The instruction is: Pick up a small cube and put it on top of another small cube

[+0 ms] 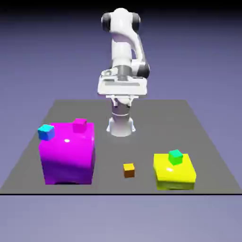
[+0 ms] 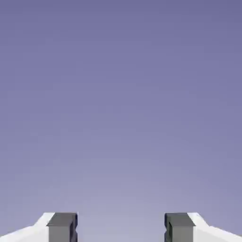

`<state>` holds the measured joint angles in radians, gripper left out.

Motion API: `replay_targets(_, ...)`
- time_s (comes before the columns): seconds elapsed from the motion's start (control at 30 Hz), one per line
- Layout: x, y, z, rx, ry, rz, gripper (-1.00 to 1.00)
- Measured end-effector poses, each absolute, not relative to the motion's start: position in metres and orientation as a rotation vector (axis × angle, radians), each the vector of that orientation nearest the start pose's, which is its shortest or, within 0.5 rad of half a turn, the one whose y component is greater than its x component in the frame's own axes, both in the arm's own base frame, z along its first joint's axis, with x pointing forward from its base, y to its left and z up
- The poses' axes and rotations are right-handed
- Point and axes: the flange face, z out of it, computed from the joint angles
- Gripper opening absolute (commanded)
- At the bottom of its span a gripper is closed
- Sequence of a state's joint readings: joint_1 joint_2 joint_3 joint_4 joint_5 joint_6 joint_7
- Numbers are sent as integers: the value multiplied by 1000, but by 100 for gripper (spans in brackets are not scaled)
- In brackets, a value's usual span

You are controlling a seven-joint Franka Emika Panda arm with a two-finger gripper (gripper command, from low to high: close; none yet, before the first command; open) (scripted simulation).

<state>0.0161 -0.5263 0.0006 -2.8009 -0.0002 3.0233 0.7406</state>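
Orange cube alone on the table, gripper spread wide with nothing in it.

The small orange cube (image 1: 129, 170) sits on the grey table (image 1: 142, 118) between the magenta block (image 1: 67, 156) and yellow block (image 1: 174, 173) (each topped by smaller cubes); the gripper (image 2: 121, 227) shows only backdrop between its fingertips (image 2: 62, 226).

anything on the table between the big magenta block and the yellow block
Only the tiny orange cube, alone on the grey table, touching neither the magenta block nor the yellow block. The exterior view shows this.
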Motion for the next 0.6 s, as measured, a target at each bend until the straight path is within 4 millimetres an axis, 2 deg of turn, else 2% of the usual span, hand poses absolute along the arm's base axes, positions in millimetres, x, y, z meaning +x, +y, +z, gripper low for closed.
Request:
replay_targets(0.17,417,15,380,-2670,977,-741,0)
replay_targets(0.3,427,22,326,-2776,988,-536,0)
replay_targets(0.47,428,31,256,-2891,994,-266,0)
replay_targets(0.6,420,37,199,-2969,991,-40,0)
